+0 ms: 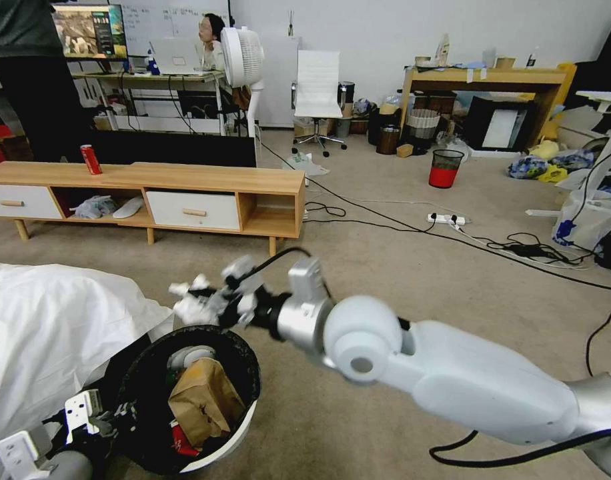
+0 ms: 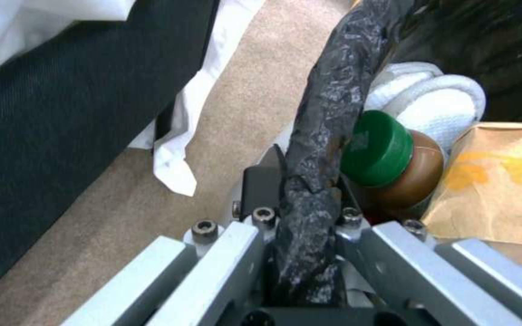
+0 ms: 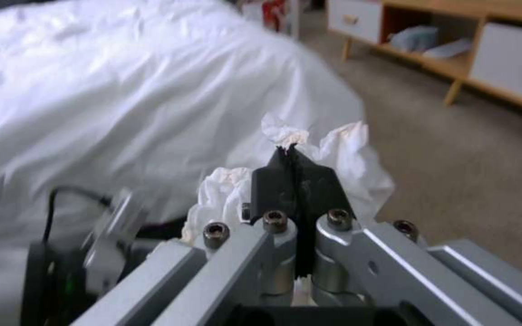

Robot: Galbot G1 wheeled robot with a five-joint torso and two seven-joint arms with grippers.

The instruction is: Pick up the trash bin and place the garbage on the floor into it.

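The right gripper (image 3: 291,156) is pinched tight on a crumpled white tissue (image 3: 345,149), held in the air just above the far rim of the trash bin (image 1: 242,427). The left gripper (image 2: 309,181) is clamped on the bin's bag-covered rim at its left side, holding it beside the white-sheeted bed (image 1: 45,327). Inside the bin lie a brown paper bag (image 1: 205,400), a green-capped bottle (image 2: 388,158), a white wad and something red; no lettering on them is readable. The carpet floor (image 1: 399,280) spreads beyond the bin.
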